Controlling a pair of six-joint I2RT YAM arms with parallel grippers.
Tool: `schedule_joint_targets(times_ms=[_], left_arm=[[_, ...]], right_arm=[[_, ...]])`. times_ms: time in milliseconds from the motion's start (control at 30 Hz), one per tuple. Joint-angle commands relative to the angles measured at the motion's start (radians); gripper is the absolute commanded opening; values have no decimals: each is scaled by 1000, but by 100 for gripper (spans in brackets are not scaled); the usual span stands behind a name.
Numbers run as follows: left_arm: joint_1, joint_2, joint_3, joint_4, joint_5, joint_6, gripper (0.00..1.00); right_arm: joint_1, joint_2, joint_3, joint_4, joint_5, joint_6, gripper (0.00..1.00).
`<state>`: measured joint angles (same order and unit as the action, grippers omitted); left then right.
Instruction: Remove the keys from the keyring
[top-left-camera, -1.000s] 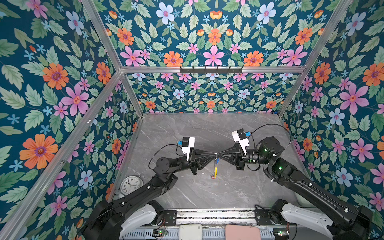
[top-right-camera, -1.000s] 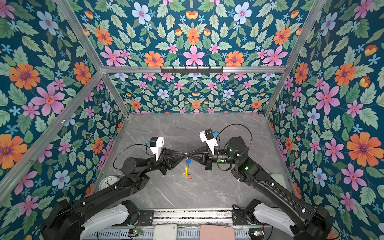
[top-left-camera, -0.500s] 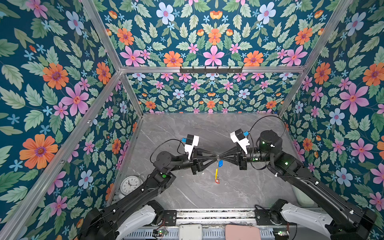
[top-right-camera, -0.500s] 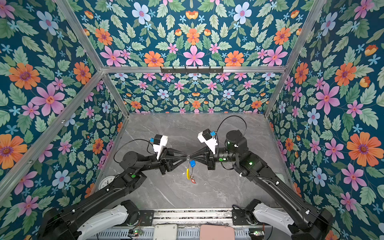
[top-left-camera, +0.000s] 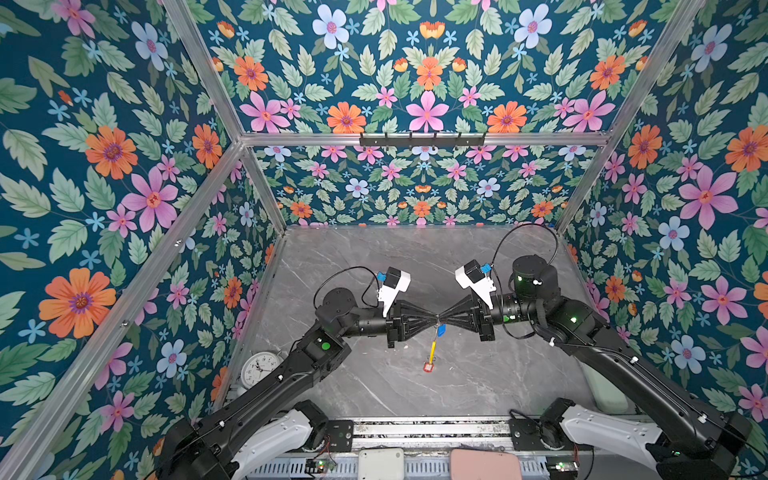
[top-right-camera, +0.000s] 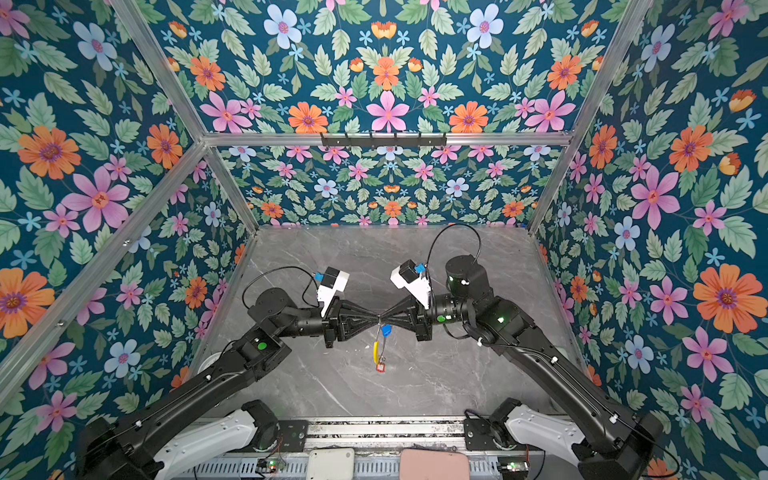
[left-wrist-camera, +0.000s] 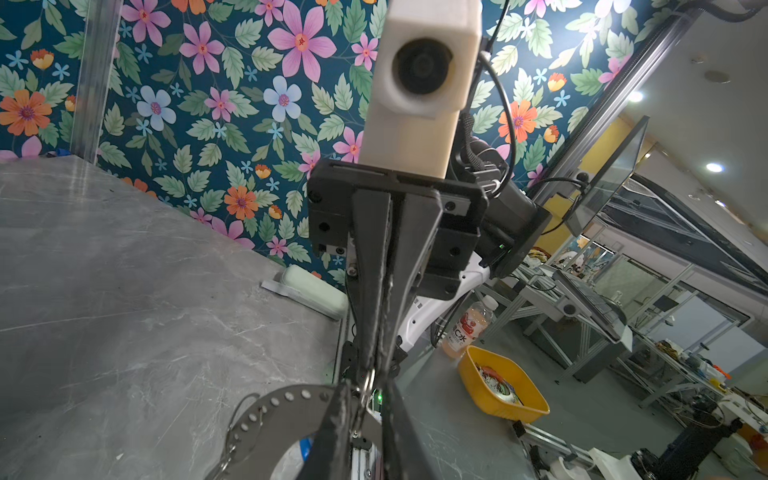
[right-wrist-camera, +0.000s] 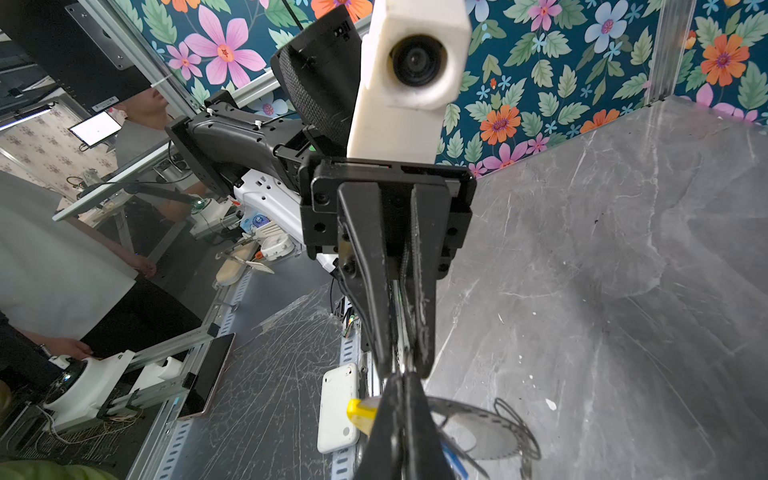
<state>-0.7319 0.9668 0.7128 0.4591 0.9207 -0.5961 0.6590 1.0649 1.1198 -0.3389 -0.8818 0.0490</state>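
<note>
Right gripper (top-left-camera: 443, 319) is clamped on keyring (top-left-camera: 432, 351), held aloft. Left gripper (top-left-camera: 432, 321) is nearly closed tip-to-tip with it, grip indeterminate. Keys (top-left-camera: 428, 366) dangle.

Tabletop (top-right-camera: 436, 374) gleams: a smooth grey marble-look slab with a soft sheen. Keyring (left-wrist-camera: 268, 413) is dull grey metal, pierced with small holes along its rim. Its yellow sleeve (top-right-camera: 376, 351) is glossy plastic. Blue tag (top-right-camera: 386, 331) and red tag (top-right-camera: 380, 367) are shiny plastic. Camera housing (left-wrist-camera: 419, 83) is matt off-white plastic, faintly grainy. Frame post (top-right-camera: 165, 79) is brushed aluminium.
</note>
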Motion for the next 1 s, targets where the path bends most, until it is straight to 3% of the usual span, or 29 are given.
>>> schedule_joint_targets(times_ms=[0, 200, 600, 867, 967], left_arm=[[1, 4, 8, -2, 24, 21, 13], [2, 6, 12, 5, 20, 28, 0], [-1, 19, -44, 201, -43, -20, 0], [-1, 22, -68, 278, -75, -33, 0], [-1, 18, -73, 295, -83, -32, 0]], right_arm=[[2, 4, 13, -4, -3, -23, 0], [1, 12, 16, 3, 4, -22, 0], [2, 20, 8, 83, 46, 39, 0], [2, -27, -26, 150, 121, 100, 39], [2, -58, -58, 190, 146, 128, 49]])
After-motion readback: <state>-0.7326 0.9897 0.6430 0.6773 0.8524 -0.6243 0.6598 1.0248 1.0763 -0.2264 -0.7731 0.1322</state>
